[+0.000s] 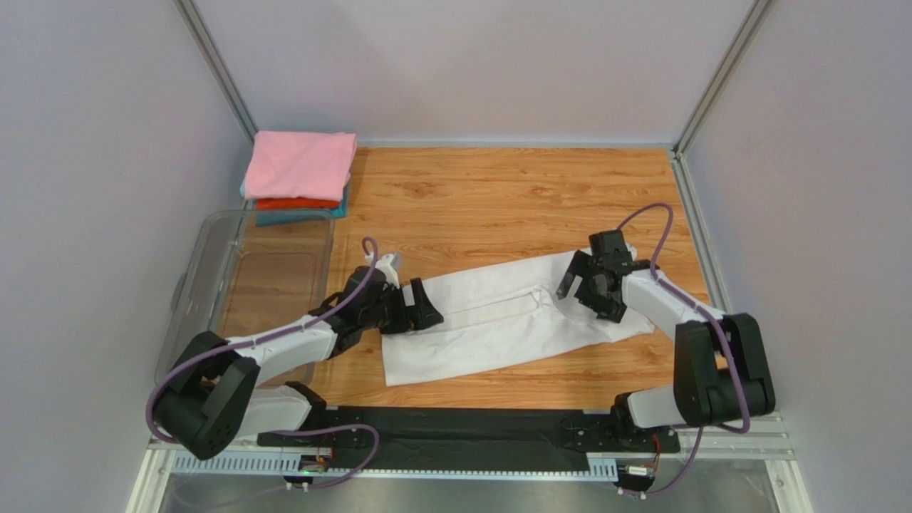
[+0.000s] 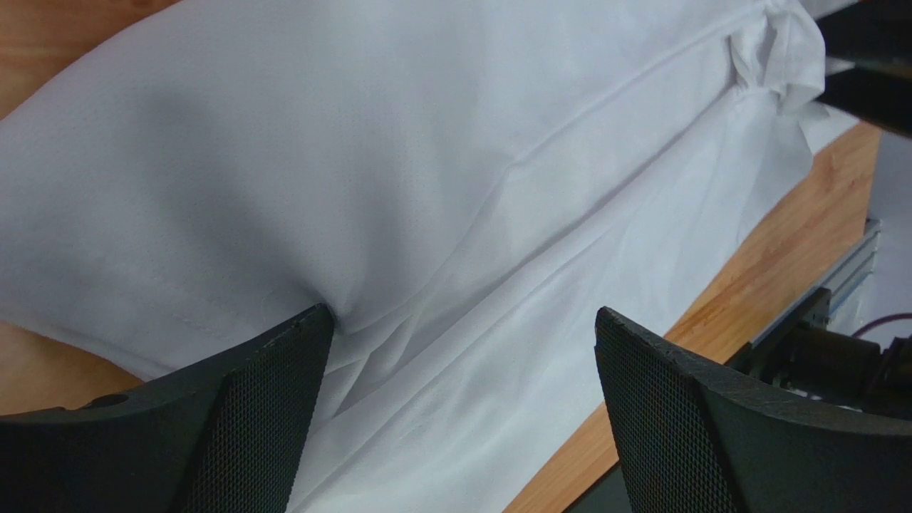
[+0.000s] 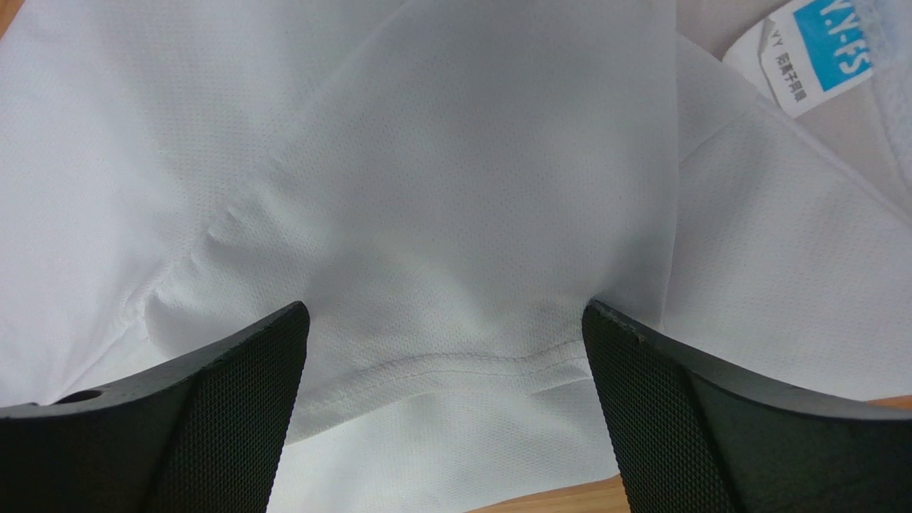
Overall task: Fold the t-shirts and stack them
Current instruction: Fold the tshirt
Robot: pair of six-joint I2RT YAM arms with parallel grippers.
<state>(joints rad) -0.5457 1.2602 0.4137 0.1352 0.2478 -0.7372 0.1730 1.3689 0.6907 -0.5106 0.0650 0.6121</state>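
A plain white t-shirt (image 1: 503,321) lies on the wooden table as a long strip, its sides turned in. My left gripper (image 1: 424,310) is low over its left end, open. In the left wrist view the wide jaws straddle the cloth (image 2: 428,192), and the left fingertip (image 2: 310,331) dents it. My right gripper (image 1: 579,291) is at the shirt's right end, also open. In the right wrist view a stitched hem (image 3: 450,363) runs between its fingers, with the blue neck label (image 3: 819,48) beyond. Neither gripper grips cloth. Folded t-shirts are stacked at the back left: pink (image 1: 300,164) over orange-red (image 1: 298,203) over teal (image 1: 305,217).
A clear plastic bin (image 1: 193,280) stands at the left table edge beside my left arm. Grey walls and metal posts close in the table on three sides. Bare wood (image 1: 514,203) lies behind the shirt. The table's metal front rail (image 2: 824,289) shows in the left wrist view.
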